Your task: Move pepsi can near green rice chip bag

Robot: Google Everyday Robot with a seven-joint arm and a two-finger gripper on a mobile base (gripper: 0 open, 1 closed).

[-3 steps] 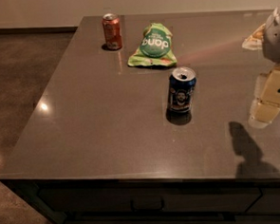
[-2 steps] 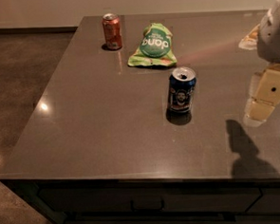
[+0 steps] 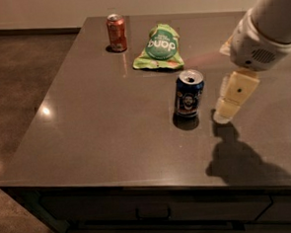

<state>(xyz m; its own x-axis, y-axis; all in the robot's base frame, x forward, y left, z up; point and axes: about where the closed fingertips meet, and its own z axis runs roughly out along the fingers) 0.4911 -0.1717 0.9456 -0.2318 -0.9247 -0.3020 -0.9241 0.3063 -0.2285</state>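
Note:
The pepsi can (image 3: pixel 189 94), dark blue with a silver top and a face on its side, stands upright near the middle of the dark table (image 3: pixel 96 121). The green rice chip bag (image 3: pixel 160 47), light green with a dark green circle, lies behind it, a short gap away. My gripper (image 3: pixel 227 108) hangs from the white arm just right of the can, low over the table and apart from the can. Its cream fingers (image 3: pixel 234 94) point down.
An orange-red can (image 3: pixel 116 32) stands at the back left, left of the bag. The table's left edge drops to a brown floor (image 3: pixel 20 86). Drawers run under the front edge (image 3: pixel 151 212). My gripper's other finger shows behind the arm.
My arm and gripper have moved left, closer to the pepsi can. The cans and the bag have not moved.

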